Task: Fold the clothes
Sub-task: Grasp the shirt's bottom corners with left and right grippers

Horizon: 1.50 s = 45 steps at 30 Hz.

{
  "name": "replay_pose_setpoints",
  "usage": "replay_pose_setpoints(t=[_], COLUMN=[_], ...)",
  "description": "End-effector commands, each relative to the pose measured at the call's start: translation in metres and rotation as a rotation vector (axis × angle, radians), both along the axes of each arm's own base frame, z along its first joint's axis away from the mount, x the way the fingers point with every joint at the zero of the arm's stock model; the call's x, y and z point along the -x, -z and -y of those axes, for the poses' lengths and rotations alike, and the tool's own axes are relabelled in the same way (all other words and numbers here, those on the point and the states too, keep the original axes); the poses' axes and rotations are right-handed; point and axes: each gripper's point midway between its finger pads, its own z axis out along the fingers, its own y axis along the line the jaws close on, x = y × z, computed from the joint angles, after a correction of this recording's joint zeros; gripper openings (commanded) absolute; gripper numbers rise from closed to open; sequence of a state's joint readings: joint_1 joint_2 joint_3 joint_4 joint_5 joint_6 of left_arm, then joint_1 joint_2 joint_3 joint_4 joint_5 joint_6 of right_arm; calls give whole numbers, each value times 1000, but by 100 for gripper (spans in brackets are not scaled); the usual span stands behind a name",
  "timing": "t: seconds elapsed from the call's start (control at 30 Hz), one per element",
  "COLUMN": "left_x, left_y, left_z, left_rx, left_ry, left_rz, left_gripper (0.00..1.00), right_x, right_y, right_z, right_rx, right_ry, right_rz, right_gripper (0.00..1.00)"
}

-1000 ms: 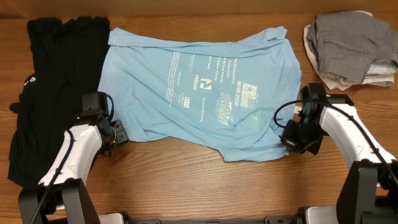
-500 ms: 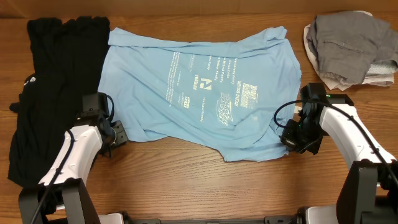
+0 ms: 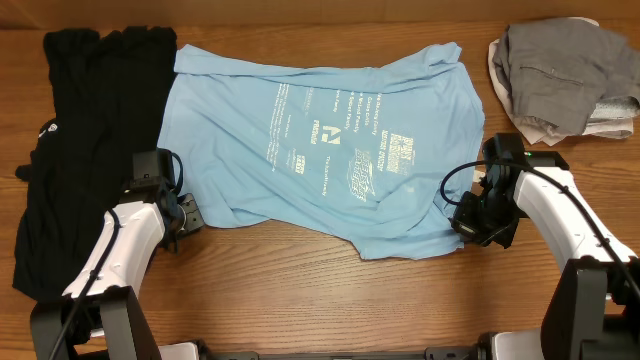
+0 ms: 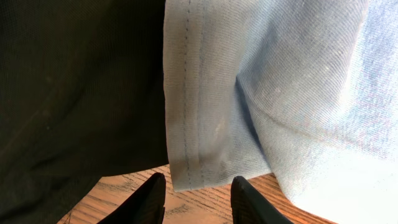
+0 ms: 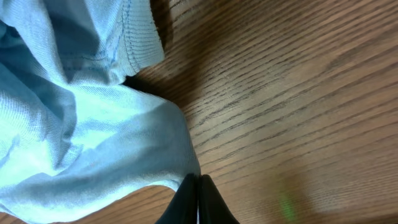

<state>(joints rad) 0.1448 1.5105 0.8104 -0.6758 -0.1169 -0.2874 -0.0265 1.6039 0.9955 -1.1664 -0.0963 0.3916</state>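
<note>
overhead, we see the blue shirt (image 3: 330, 140) spread across the middle of the desk (image 3: 300, 275), its long axis running left to right, print up. each near corner lies right at one of our hands: the left hand (image 4: 198, 198) at the near-left hem, just beside the black garment (image 3: 70, 130), and the right hand (image 5: 198, 193) at the near-right corner. left wrist view shows the left hand open, its fingers (image 4: 152, 196) straddling the stitched hem corner without closing on it. right wrist view shows the right hand closed, tips together, with the shirt's edge running into them and raised off the wood, so we judge it is pinching the cloth. we judge the fold goes near to far, and the left corner is not yet gripped.
</note>
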Motion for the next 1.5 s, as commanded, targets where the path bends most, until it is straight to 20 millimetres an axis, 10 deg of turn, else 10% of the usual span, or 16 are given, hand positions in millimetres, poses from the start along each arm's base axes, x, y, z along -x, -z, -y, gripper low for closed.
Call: replay_pose_setpoints(t=[0.0, 0.8, 1.3, 1.47], left_x=[6, 0, -2, -8], left_y=[6, 13, 12, -17], left_z=[-3, -4, -3, 1], left_rx=[-11, -17, -13, 33], left_ry=[-4, -5, -5, -4], left_rz=[-21, 24, 31, 16], left_gripper=[37, 29, 4, 4], right_x=[-9, -13, -15, -17], right_y=[-7, -6, -6, -22], right_z=[3, 3, 3, 3], right_rx=[10, 10, 10, 10], right_ry=[2, 2, 2, 2], right_rz=[41, 56, 63, 60], right_gripper=[4, 4, 4, 4])
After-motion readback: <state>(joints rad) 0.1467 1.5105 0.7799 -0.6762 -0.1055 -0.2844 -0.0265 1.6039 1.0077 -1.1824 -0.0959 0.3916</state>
